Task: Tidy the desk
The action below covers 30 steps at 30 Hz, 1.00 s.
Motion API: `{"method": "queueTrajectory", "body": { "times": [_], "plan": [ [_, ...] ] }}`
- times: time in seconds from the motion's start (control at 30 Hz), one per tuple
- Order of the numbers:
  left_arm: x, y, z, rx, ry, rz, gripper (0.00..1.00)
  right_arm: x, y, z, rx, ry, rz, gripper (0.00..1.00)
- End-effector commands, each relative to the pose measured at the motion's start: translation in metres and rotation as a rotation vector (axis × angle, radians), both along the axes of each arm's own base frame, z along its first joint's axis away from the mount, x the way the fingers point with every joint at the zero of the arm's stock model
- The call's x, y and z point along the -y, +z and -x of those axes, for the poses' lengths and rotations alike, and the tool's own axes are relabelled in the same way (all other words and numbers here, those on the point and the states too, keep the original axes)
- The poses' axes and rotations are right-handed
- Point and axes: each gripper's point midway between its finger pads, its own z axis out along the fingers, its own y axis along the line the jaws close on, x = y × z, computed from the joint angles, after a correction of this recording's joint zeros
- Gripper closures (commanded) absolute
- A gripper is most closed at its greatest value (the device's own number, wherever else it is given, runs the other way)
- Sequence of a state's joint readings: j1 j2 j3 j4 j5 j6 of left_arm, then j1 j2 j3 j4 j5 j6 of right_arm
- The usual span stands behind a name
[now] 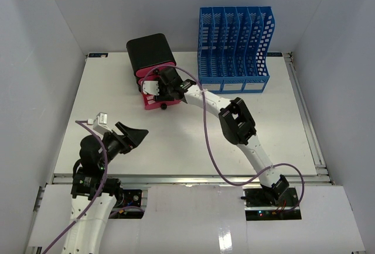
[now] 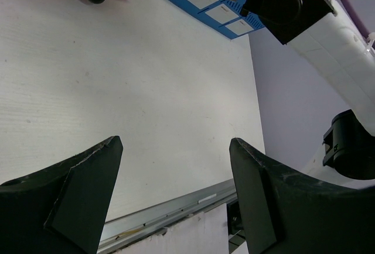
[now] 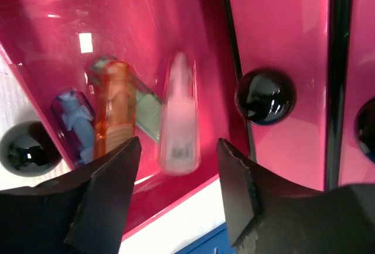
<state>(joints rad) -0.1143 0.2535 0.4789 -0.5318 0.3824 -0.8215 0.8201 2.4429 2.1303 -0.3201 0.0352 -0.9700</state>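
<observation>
The desk (image 1: 263, 125) fills the middle of the top view, a white tabletop with a metal rail (image 1: 193, 178) along its near edge.

At the far edge stands a black storage box (image 1: 149, 51) with pink drawers. Just to its right, apart from it, is a blue slotted file rack (image 1: 234, 43). The bottom drawer (image 1: 153, 103) is pulled out over the tabletop. Its black knob (image 1: 164, 107) faces the arms.

Right arm: stretched diagonally across the desk to the box. The right gripper (image 3: 179, 148) hangs over the open drawer with its fingers spread and nothing pinched between them. A purple cable (image 1: 208, 148) loops beside this arm.

Drawer contents, right wrist view:
- a pale pink tube (image 3: 179, 119), blurred, lying beyond the fingertips and clear of both
- an orange translucent item (image 3: 117, 110) to its left
- a green item (image 3: 147, 110) partly under the orange one
- a blue item (image 3: 73, 119) at the far left

What these items are cannot be told.

Left arm: folded near its base at the front left. The left gripper (image 2: 176, 146) is held above bare tabletop, fingers wide apart, nothing between them
</observation>
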Motion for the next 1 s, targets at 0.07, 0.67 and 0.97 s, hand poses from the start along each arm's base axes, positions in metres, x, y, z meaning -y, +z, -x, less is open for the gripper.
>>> {"method": "queueTrajectory", "body": {
  "times": [0.07, 0.67, 0.97],
  "plan": [
    [0.002, 0.005, 0.001, 0.029, -0.016, 0.001, 0.15, 0.003, 0.077, 0.003, 0.059, -0.034, -0.164, 0.37],
    [0.002, 0.026, 0.004, 0.093, -0.033, -0.014, 0.15, 0.043, 0.039, 0.157, -0.263, 0.806, -0.067, 0.90],
    [0.001, 0.028, 0.002, 0.106, -0.028, -0.029, 0.15, 0.018, -0.016, 0.118, -0.247, 0.578, 0.025, 0.92]
  ]
}}
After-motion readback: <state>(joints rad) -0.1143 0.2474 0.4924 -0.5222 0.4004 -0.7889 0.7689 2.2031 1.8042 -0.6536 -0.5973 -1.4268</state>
